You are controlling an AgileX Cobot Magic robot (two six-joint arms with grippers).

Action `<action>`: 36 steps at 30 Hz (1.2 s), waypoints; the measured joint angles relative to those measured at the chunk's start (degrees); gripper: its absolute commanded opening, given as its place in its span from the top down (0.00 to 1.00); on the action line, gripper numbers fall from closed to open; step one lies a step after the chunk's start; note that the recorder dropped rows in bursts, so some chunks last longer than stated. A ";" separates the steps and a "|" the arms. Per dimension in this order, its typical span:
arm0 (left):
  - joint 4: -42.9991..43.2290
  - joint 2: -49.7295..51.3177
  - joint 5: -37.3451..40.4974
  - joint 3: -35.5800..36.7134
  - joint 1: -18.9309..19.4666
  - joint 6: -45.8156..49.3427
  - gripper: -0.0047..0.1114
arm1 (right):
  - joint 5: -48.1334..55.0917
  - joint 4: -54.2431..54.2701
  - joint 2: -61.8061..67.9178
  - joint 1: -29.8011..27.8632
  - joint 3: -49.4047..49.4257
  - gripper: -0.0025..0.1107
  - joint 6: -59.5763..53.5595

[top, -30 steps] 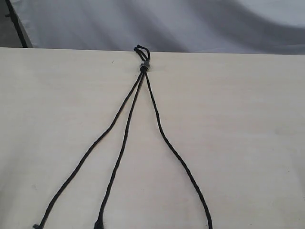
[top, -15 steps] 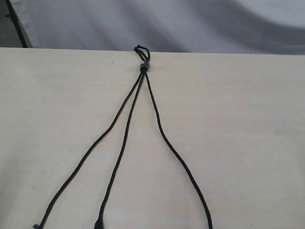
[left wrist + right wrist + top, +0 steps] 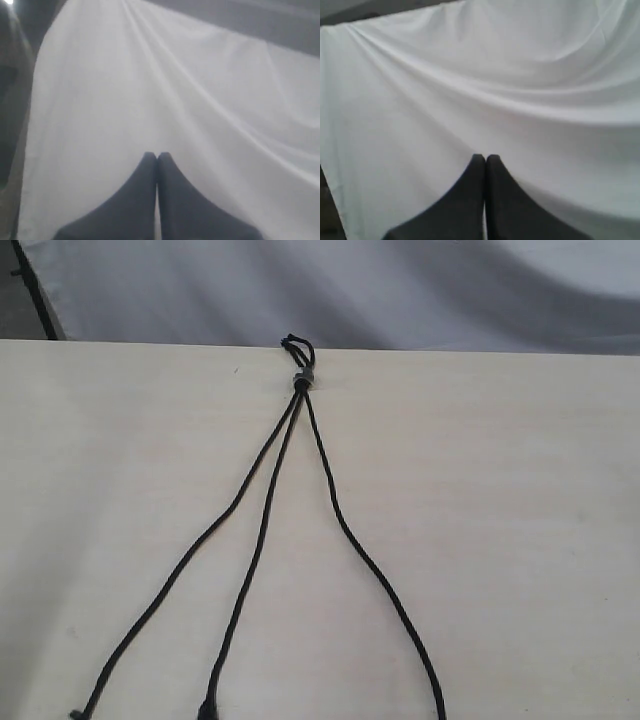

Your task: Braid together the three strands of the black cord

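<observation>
- Three strands (image 3: pixel 257 545) of black cord (image 3: pixel 331 497) lie unbraided on pale table (image 3: pixel 520 490), fanning out from grey clip (image 3: pixel 302 380) at the table's top edge in exterior view.
- Left gripper (image 3: pixel 157 156): jaws pressed together, empty, facing white cloth (image 3: pixel 150 90).
- Right gripper (image 3: pixel 485 157): likewise closed, holding nothing.

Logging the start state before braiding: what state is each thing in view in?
black cord: lies flat on the table, unbraided, its knot at the far edge.
three strands: loose, fanning apart from the knot, held by nothing.
left pincer: shut, empty, facing the white cloth.
right pincer: shut, empty, facing white cloth too.
white cloth: hanging in folds.
</observation>
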 measured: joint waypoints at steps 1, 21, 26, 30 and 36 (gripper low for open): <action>3.79 4.33 3.62 -1.80 0.00 -2.38 0.96 | 5.41 -0.45 5.12 0.00 -3.76 0.98 0.22; 12.74 46.79 22.93 -6.64 0.00 -7.62 0.96 | 36.09 -0.68 80.73 44.60 -37.40 0.89 -3.23; 12.74 46.96 22.93 -6.74 0.00 -7.62 0.96 | 49.42 0.47 97.45 50.82 -53.80 0.48 -2.89; 12.74 46.96 22.93 -6.74 0.00 -7.62 0.96 | 53.68 4.47 106.46 51.75 -62.69 0.48 -2.89; 12.74 46.96 22.93 -6.74 0.00 -7.62 0.96 | 55.34 6.56 111.97 51.75 -67.00 0.51 -2.68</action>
